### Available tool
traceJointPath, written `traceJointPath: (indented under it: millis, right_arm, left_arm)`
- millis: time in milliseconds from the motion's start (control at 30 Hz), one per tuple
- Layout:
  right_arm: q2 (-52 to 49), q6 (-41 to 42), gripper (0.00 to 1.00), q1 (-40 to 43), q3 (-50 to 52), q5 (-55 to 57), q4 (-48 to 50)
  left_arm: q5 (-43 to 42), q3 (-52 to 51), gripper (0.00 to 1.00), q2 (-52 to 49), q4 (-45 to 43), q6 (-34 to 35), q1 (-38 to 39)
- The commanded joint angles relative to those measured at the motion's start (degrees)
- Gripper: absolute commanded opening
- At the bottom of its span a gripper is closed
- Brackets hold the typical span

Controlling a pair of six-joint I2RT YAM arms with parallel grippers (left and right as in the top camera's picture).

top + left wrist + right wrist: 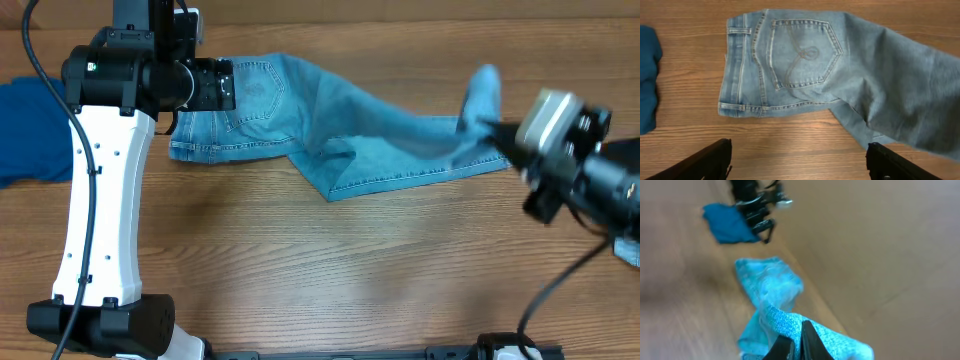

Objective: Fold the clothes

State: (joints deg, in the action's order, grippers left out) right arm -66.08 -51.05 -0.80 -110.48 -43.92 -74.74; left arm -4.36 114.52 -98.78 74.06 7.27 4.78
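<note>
The pale-blue jeans (330, 125) lie across the back of the table, waistband to the left, legs running right. My right gripper (492, 128) is shut on the end of one leg and holds it lifted above the table; the pinched denim (785, 325) shows in the right wrist view between the closed fingers (797, 342). My left gripper (800, 160) is open and empty, hovering over the waistband and back pocket (800, 55). A royal-blue garment (30, 125) lies at the far left, also visible in the left wrist view (647, 75).
Wooden table (350, 270). The left arm's white link (100, 200) stands over the left front of the table. The right arm's body (590, 170) is at the right edge.
</note>
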Motion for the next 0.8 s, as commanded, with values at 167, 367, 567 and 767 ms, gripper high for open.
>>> traceJointPath:
  millis: [167,367,567,767]
  right_arm:
    - [-0.6,-10.9,0.09,0.1,-1.0,6.8,-11.4]
    - [-1.2,-10.0,0.1,0.1,-1.0,11.4,-14.8]
    - [-1.1,0.9,0.1,0.1,-1.0,23.5,-9.5]
    - [-1.1,3.8,0.11,0.1,-1.0,30.5,-1.1]
  left_arm:
    - [1.6,0.6,0.91,0.0,-0.2,-0.5,0.1]
    - [1.6,0.6,0.93,0.0,-0.2,-0.5,0.1]
    - [1.6,0.6,0.95,0.0,-0.2,-0.4,0.1]
    - [1.6,0.6,0.96,0.0,-0.2,-0.4,0.1]
